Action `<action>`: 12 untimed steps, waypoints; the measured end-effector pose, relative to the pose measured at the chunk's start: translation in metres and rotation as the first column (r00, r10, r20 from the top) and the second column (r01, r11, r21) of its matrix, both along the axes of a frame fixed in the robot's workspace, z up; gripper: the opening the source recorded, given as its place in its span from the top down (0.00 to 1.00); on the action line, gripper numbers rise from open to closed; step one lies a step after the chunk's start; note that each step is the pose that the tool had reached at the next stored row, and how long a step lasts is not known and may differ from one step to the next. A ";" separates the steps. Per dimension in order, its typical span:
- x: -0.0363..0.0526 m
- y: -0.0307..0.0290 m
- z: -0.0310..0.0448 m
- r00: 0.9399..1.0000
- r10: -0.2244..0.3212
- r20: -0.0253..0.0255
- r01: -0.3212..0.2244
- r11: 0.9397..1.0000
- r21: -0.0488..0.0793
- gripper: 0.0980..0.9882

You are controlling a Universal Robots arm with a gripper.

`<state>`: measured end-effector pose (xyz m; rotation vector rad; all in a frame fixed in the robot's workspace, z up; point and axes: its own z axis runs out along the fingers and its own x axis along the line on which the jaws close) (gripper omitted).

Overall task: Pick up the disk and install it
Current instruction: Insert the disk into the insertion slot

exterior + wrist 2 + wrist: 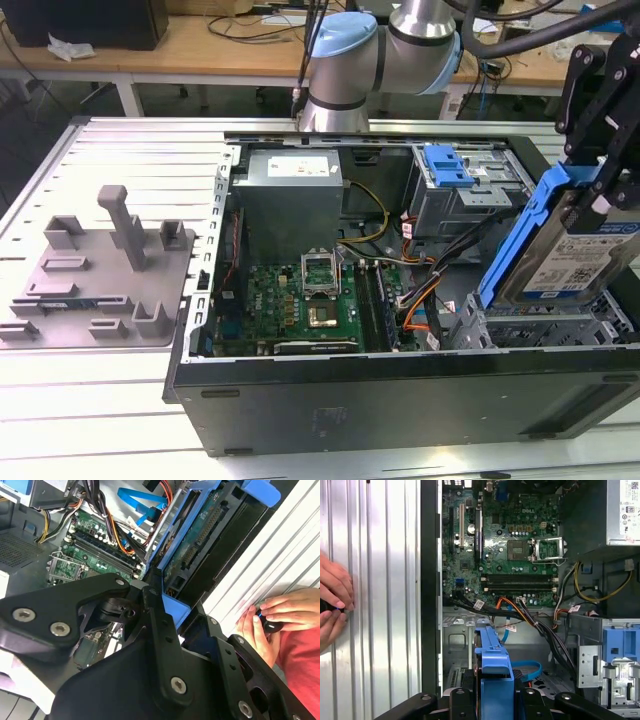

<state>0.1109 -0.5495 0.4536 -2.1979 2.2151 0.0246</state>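
Observation:
In the exterior view my gripper holds the disk, a silver drive with a white-and-blue label in a bright blue carrier. I hold the disk tilted, its low end just above the metal drive cage at the right of the open computer case. In the first wrist view the carrier's blue edge stands between the black fingers. The second wrist view shows the disk's circuit-board side and my gripper clamped at its blue end.
Inside the case are a grey power supply, the green motherboard, loose cables and a blue latch on a grey cage. A grey fixture plate lies on the exterior view's left. A person's hands rest on the ribbed table beside the case.

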 end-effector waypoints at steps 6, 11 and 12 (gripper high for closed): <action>0.0000 0.0000 -0.0031 1.000 0.000 0.000 0.000 1.000 0.000 0.70; 0.0000 0.0000 -0.0070 1.000 0.002 0.000 -0.002 1.000 0.000 0.70; 0.0000 0.0000 -0.0079 1.000 0.002 0.000 -0.002 1.000 0.000 0.70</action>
